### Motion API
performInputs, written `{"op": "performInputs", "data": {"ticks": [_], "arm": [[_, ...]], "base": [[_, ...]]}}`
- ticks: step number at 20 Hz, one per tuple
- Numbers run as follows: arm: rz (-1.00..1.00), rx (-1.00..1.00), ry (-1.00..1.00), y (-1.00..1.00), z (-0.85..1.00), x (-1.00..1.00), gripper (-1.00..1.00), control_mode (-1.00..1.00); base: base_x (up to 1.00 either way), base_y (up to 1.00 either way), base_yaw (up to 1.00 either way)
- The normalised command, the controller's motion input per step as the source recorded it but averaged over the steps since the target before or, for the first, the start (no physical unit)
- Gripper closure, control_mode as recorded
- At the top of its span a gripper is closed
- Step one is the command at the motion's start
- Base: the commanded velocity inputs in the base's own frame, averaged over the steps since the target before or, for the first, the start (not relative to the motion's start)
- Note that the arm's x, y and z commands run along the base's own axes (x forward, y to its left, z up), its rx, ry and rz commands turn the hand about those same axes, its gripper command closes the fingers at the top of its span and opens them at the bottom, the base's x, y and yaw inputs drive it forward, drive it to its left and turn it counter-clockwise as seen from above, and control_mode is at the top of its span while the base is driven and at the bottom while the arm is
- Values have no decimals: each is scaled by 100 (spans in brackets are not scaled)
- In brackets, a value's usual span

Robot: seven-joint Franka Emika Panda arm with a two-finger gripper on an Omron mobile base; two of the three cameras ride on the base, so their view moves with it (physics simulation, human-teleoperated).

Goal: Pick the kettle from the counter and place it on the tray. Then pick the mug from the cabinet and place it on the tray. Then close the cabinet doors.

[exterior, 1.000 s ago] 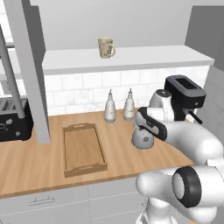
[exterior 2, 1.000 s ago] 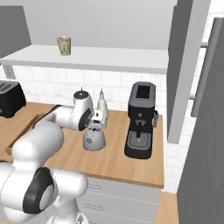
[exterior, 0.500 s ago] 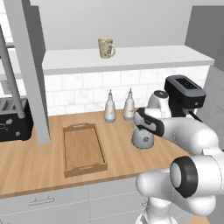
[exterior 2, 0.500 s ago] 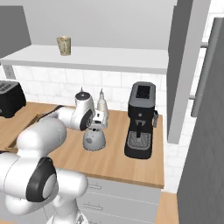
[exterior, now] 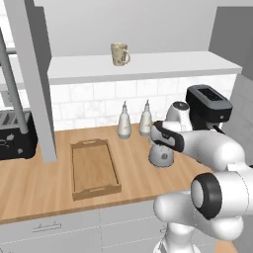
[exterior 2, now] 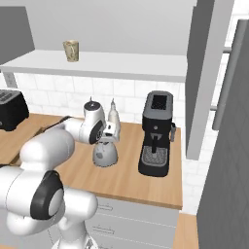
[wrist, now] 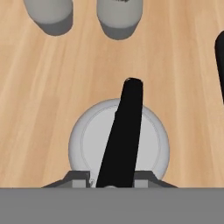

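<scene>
The silver-grey kettle (exterior: 161, 156) (exterior 2: 104, 155) stands on the wood counter (exterior: 39, 192), right of the wooden tray (exterior: 72, 170). My gripper (exterior: 161, 142) (exterior 2: 105, 141) is right on top of it. In the hand view the kettle's round lid (wrist: 87, 144) lies below, and the gripper (wrist: 113, 177) has its two fingers pressed in on either side of the black handle (wrist: 124, 127). The cream mug (exterior: 119, 53) (exterior 2: 71, 50) stands on the white shelf of the cabinet (exterior: 148, 64). Both cabinet doors (exterior: 29, 74) (exterior 2: 202, 73) stand open.
Two slim grey bottles (exterior: 124, 121) (exterior: 145, 118) stand at the tiled wall just behind the kettle. A black coffee machine (exterior: 207, 106) (exterior 2: 156, 133) stands close to its right. A black toaster (exterior: 15, 133) (exterior 2: 10, 109) sits at the far left.
The jaws have narrowed from wide open onto the kettle's handle. The arm has settled slightly lower over the kettle; kettle, tray and mug have stayed put.
</scene>
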Motion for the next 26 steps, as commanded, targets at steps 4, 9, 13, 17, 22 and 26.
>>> {"op": "performInputs", "data": {"ticks": [4, 9, 13, 17, 22, 26], "arm": [[2, 0, -1, 5, 27, -16, 100, -100], [15, 2, -7, 67, 95, -93, 100, -100], [35, 1, 0, 100, 42, -50, 100, -100], [49, 0, 0, 100, 11, -4, 100, -100], [43, 0, -1, 100, 12, 36, 100, -100], [28, -3, -1, 100, 8, 66, 100, -100]], "base": [[0, 0, 0], [0, 0, 0], [0, 0, 0], [0, 0, 0], [0, 0, 0], [0, 0, 0]]}}
